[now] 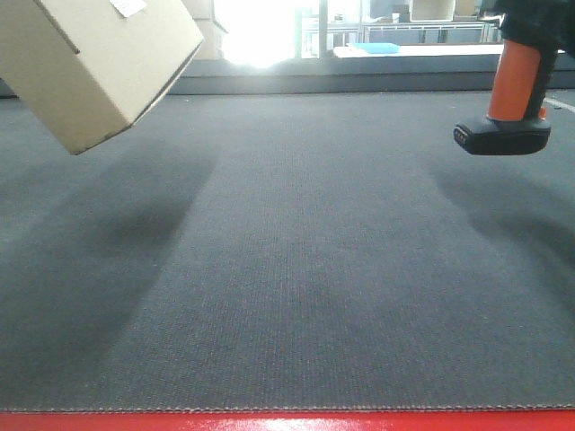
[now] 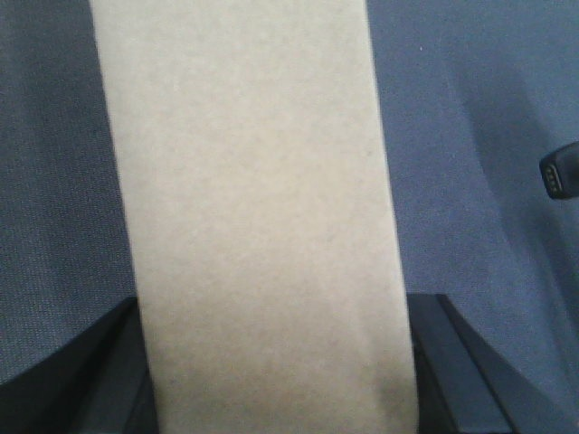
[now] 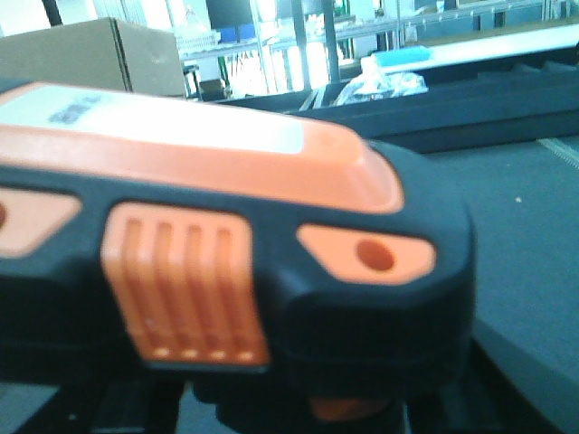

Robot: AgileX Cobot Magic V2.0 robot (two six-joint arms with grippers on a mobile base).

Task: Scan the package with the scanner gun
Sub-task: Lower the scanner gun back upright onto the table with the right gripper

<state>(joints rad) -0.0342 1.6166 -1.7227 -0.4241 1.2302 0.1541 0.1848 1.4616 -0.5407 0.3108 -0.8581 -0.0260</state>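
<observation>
Your left gripper (image 2: 276,389) is clamped on the package (image 1: 99,63), held tilted above the mat (image 1: 296,269) at the left. Treat the carton as probably light and stiff but crushable, and grip it across flat opposing faces. Your right gripper (image 1: 528,25) pinches the scanner gun (image 1: 512,103) by its head, well apart at the right; expect glare from the bright windows (image 1: 260,31) beyond the grey woven surface.

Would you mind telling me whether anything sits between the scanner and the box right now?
Nothing visible does. The box hangs in the air on the left and the scanner on the right, with only open space between them above the grey mat.
</observation>
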